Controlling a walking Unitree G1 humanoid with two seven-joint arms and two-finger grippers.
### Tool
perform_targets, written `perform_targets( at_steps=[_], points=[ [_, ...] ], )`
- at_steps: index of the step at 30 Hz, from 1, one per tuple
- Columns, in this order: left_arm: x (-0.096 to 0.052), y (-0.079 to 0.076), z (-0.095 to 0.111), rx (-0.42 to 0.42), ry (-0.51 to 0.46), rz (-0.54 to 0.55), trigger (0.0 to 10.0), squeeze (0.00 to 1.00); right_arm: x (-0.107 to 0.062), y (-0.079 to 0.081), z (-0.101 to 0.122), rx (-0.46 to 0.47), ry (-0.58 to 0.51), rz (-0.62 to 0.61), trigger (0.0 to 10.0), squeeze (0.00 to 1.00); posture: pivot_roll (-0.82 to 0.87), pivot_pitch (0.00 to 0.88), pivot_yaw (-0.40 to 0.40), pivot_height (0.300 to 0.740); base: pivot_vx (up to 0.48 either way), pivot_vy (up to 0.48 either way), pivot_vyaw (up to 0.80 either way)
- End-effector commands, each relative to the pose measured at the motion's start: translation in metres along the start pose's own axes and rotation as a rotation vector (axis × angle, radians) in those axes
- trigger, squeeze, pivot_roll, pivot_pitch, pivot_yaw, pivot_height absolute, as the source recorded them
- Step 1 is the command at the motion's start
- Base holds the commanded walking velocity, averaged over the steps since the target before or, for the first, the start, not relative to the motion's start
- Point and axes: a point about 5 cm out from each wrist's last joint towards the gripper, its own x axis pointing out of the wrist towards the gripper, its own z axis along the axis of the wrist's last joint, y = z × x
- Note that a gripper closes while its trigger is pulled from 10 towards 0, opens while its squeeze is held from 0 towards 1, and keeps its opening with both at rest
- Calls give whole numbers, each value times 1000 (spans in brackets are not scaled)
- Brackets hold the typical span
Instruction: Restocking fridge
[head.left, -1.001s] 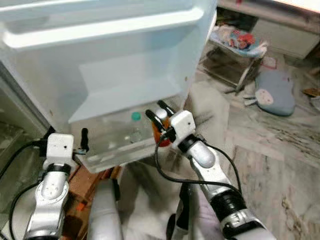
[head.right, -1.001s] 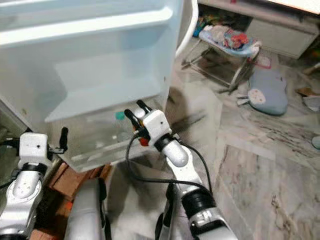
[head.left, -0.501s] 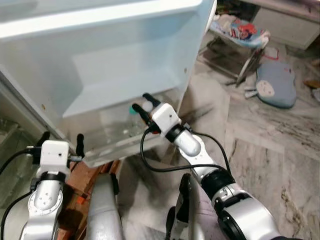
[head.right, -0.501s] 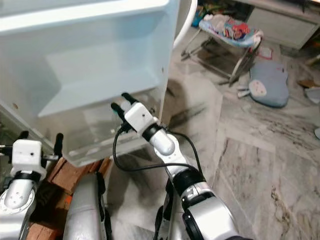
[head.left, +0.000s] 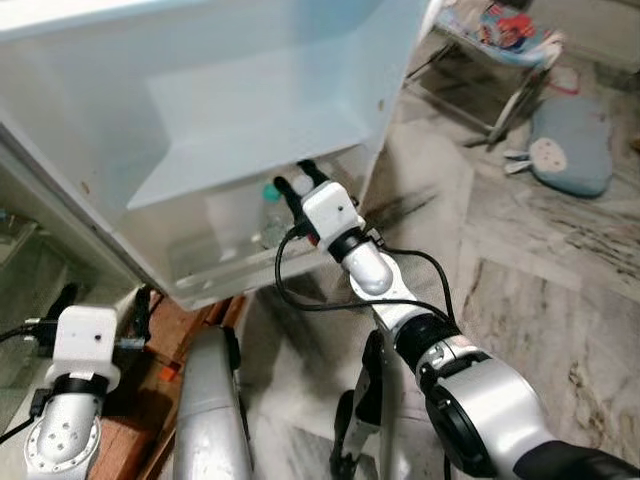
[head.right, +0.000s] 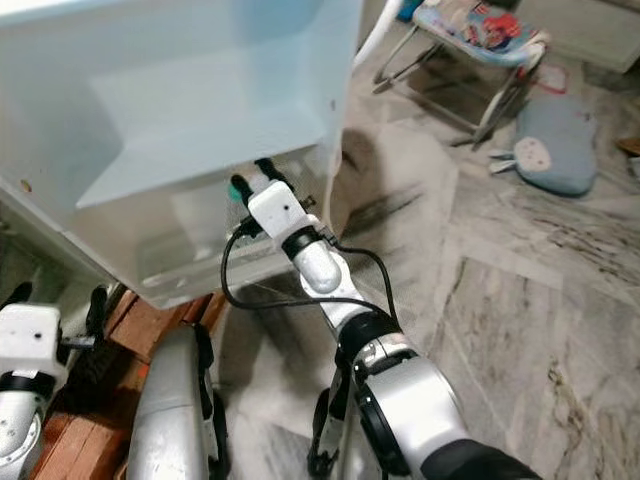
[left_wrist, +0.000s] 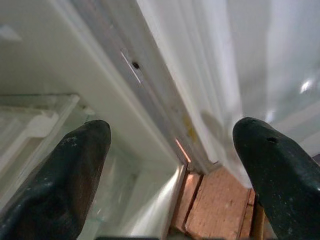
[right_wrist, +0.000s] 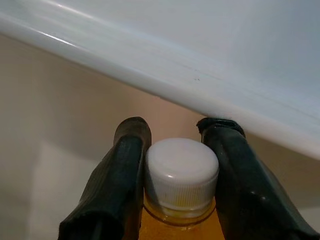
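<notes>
Right pincer (head.left: 297, 183), clamped on the bottle (right_wrist: 181, 176) at its cap, has advanced over the door shelf (head.left: 215, 262) beside a green-capped bottle (head.left: 271, 193); lowering presumably follows. Left pincer (left_wrist: 170, 165), fingers apart, idles low.

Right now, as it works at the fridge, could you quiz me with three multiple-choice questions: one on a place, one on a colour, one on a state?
1. Where is the right pincer?
A at the door's lowest shelf
B on the floor
C by the grey cushion

2. What colour is the cap of the bottle it holds?
A red
B white
C black

3. How is the left pincer?
A shut on a carton
B open, holding nothing
C shut on a cloth

Answers: 1 A, it reaches into that shelf. 2 B, white above orange liquid. 3 B, its fingers stand wide apart.
</notes>
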Motion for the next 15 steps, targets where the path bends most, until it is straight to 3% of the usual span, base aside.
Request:
perform_targets(
  at_steps=[1, 6, 10, 15],
  points=[
    [-5, 2, 0, 10, 10, -15, 10000, 0, -6, 4, -7, -23, 27, 7, 10000, 0, 377, 318, -66, 563, 0, 0, 0],
    [-8, 3, 3, 21, 14, -19, 10000, 0, -9, 15, 1, -76, -69, 82, 10000, 0, 385, 332, -62, 563, 0, 0, 0],
    [-12, 3, 3, 29, 21, -27, 10000, 0, -8, 28, 16, -160, -213, 184, 10000, 0, 390, 346, -62, 563, 0, 0, 0],
    [-15, 4, 3, 35, 25, -35, 10000, 0, -5, 35, 26, -226, -293, 242, 10000, 0, 392, 357, -58, 563, 0, 0, 0]
  ],
)
